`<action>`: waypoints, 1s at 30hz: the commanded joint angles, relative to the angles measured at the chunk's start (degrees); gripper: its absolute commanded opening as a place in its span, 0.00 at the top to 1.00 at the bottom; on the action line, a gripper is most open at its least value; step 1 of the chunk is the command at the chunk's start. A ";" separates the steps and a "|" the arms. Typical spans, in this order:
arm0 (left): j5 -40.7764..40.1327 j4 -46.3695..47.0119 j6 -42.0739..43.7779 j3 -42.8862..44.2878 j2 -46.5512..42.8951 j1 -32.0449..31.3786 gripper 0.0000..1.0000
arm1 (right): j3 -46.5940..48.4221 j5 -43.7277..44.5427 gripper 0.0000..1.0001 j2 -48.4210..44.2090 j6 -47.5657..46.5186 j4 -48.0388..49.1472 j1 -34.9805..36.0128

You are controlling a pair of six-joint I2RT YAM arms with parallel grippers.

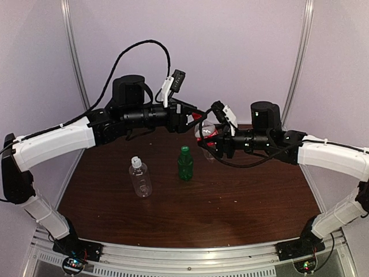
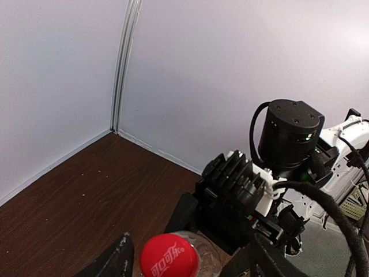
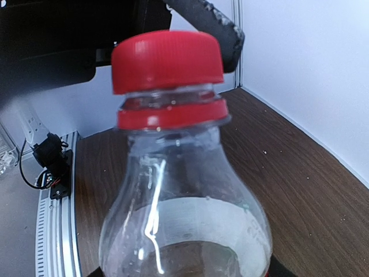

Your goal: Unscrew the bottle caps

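The brown counter (image 1: pixel 230 196) carries the wide clear bottle (image 1: pixel 140 182) and the green bottle (image 1: pixel 185 167), upright and apart; the right hand (image 1: pixel 207 143) is clamped on the red-label bottle (image 3: pixel 184 219) (around its body); the left hand (image 2: pixel 184 262) straddles the red cap (image 2: pixel 169 255), fingers parted, not pinching; the green cap (image 1: pixel 184 149) and white cap (image 1: pixel 135 161) sit on their bottles.

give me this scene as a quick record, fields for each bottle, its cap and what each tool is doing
held bottle: clear plastic bottle with a red label, gripped at its body by the right tool
its cap: round red plastic cap, screwed on
left tool: open, one finger on each side of the red cap
middle bottle: green plastic bottle, upright on the dark wooden table, green cap on
left bottle: wider clear plastic bottle, upright, white cap on
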 commanded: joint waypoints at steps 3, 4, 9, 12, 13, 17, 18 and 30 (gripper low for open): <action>9.47 6.77 5.26 -3.82 -4.76 3.02 0.17 | -0.03 -10.04 0.52 -1.92 -2.40 -0.69 -0.19; 11.01 6.66 5.78 -4.05 -5.01 3.55 0.16 | 0.05 -11.41 0.52 -1.92 -2.59 -0.78 -0.15; 21.03 7.05 8.14 -4.73 -6.04 6.17 0.14 | 1.82 -18.45 0.52 -1.13 -3.79 -3.53 -0.14; 26.12 6.63 10.34 -4.65 -6.24 6.77 0.14 | 2.70 -23.37 0.51 -0.17 -3.35 -3.91 -0.16; 27.87 6.54 11.28 -4.58 -6.15 6.83 0.15 | 3.14 -24.97 0.51 0.24 -3.04 -4.16 -0.19; 34.45 6.75 14.05 -4.52 -5.75 6.89 0.17 | 4.75 -29.79 0.51 1.95 -2.20 -4.96 -0.19; 35.52 6.82 14.37 -4.44 -5.53 6.84 0.18 | 5.00 -30.96 0.51 2.20 -2.07 -5.11 -0.14; 40.62 7.49 12.89 -2.80 -1.02 6.88 0.41 | 5.95 -34.23 0.51 3.26 -0.46 -4.03 -0.14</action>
